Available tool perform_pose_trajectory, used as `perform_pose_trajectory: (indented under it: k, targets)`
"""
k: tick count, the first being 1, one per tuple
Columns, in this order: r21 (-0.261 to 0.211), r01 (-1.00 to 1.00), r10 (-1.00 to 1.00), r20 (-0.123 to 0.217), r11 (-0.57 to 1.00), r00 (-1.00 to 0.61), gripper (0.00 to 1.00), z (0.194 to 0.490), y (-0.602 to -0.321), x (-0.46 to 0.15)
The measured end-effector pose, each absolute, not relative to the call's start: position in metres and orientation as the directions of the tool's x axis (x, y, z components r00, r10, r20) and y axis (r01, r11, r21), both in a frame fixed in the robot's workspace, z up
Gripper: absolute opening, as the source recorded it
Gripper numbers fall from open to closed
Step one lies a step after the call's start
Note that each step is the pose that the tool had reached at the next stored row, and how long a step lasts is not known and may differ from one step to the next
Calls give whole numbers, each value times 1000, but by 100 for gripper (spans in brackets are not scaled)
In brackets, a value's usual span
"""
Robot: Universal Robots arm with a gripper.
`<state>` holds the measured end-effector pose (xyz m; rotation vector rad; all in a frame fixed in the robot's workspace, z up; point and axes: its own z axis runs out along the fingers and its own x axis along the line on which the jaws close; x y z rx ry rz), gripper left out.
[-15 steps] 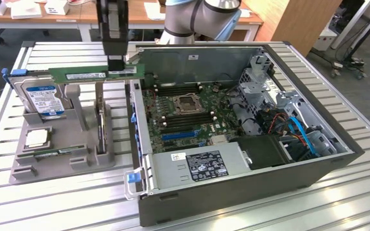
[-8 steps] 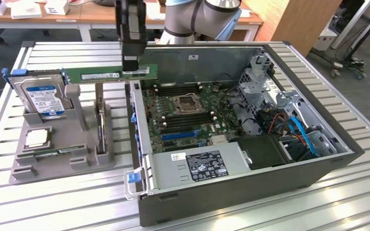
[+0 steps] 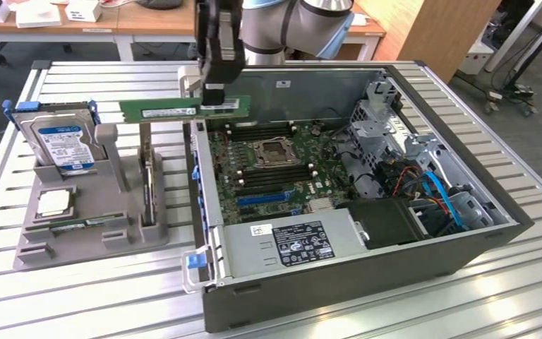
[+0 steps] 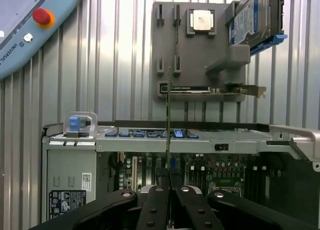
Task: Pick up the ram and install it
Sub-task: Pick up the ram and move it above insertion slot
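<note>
the room behind the open computer case (image 3: 346,282) looks like an office workspace, with wooden desks (image 3: 158,21) and a dark floor. the case lies on its side on a slatted metal surface (image 3: 497,311). just beside the case, on the side of its blue latch (image 3: 194,260), sits a gray holder tray (image 3: 92,233) with a hard drive (image 3: 64,145) standing in it.

my end effector (image 3: 214,95) is pinched narrow on the ram (image 3: 184,109), gripping its top edge toward the end nearer the case's interior. the green stick hangs level in the air above the case wall that faces the tray. it is clear of the tray and well above the motherboard (image 3: 262,162).

as i judge it, the pick-up is done, the carry into the case is the step in hand, and the install is not yet made. seating the stick would call for its long edge to run parallel with the black memory slots (image 3: 295,173) beside the processor socket (image 3: 276,152), contact edge down and centred over one slot. it would then need a straight, square descent, since any tilt could jam it. from here i can't quite tell which slot it lines up with, if any.
</note>
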<state>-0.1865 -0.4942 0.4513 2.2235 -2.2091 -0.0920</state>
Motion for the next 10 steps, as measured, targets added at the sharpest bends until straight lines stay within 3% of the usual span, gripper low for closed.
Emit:
perform_pose_trajectory:
  k: [10]
  targets:
    - [46,-999,-999,-39,-7,6,11,450,-497,-160]
